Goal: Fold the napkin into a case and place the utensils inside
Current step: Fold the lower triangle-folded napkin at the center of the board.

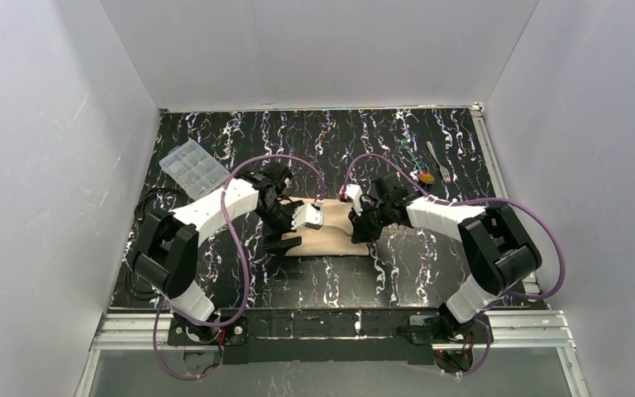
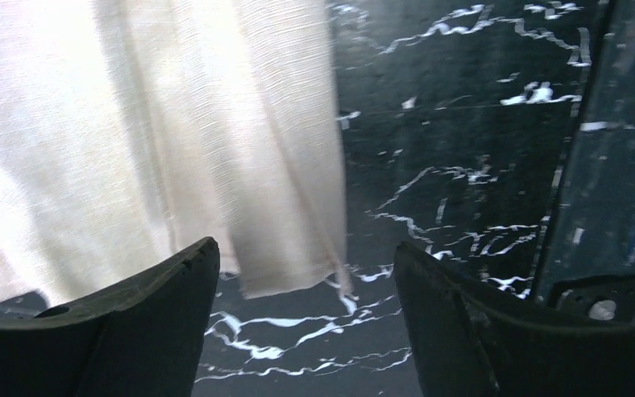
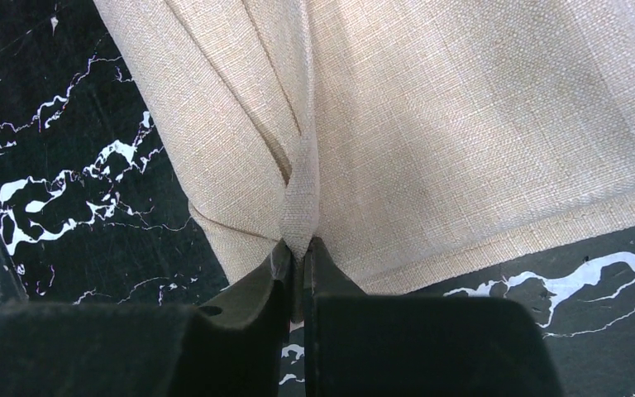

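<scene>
The tan napkin [image 1: 328, 238] lies folded into a broad rectangle at the table's middle, between both arms. My left gripper [image 2: 306, 273] stands open just off the napkin's [image 2: 174, 141] left end, whose loose corner hangs between the fingers, touching neither. My right gripper [image 3: 300, 252] is shut on a pinched fold of the napkin [image 3: 463, 124] at its right end. In the top view the left gripper [image 1: 284, 237] and right gripper [image 1: 360, 230] flank the cloth. The fork [image 1: 438, 160] and orange-bowled spoon [image 1: 424, 177] lie at the back right.
A clear plastic compartment box [image 1: 192, 168] sits at the back left of the black marbled table [image 1: 331, 285]. White walls close in three sides. Purple cables loop over both arms.
</scene>
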Robot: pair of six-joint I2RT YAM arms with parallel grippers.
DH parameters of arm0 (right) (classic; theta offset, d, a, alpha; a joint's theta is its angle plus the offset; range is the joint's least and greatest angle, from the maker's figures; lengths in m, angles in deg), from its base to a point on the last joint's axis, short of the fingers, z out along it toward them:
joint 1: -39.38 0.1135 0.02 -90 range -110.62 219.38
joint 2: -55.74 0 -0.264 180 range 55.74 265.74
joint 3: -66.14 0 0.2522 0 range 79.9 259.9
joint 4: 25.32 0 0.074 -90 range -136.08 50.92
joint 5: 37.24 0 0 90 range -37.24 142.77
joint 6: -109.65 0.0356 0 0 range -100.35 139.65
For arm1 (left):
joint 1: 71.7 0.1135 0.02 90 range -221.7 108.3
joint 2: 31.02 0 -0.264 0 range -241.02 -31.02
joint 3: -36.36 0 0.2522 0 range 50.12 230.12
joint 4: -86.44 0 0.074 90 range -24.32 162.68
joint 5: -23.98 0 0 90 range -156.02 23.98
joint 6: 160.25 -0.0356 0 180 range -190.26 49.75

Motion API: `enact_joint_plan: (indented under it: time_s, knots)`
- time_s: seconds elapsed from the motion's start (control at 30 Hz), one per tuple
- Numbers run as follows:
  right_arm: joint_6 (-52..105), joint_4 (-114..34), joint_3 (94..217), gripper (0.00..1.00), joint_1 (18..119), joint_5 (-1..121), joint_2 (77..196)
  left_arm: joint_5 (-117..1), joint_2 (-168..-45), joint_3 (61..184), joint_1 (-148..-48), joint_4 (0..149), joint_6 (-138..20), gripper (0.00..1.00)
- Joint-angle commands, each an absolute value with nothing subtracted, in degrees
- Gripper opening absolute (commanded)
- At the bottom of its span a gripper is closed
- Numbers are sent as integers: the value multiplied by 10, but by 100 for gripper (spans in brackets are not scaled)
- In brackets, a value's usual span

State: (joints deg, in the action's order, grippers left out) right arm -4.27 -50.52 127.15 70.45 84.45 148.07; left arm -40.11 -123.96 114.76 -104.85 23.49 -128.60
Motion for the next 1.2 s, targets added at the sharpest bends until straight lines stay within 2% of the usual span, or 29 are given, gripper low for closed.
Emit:
enact_joint_plan:
  time_s: [0.0, 0.2, 0.5, 0.67, 0.8, 1.0, 1.17]
  knots:
    - [-29, -482, 1273, 10, 701, 843, 1473, -417, -1247, 1170, -1020, 271, -1269, 70]
    - [-2, -465, 1264, 12, 699, 842, 1474, -389, -1238, 1168, -1021, 246, -1273, 52]
    - [27, -460, 1271, 15, 698, 820, 1491, -382, -1188, 1151, -1012, 183, -1260, 52]
    - [45, -448, 1261, 21, 699, 815, 1479, -380, -1173, 1129, -1009, 194, -1254, 41]
    - [61, -435, 1254, 26, 698, 809, 1466, -364, -1162, 1122, -1012, 202, -1261, 38]
    - [76, -430, 1251, 28, 698, 800, 1464, -342, -1203, 1145, -1052, 240, -1251, 40]
    - [91, -430, 1247, 36, 699, 795, 1452, -372, -1294, 1188, -1051, 244, -1227, 40]
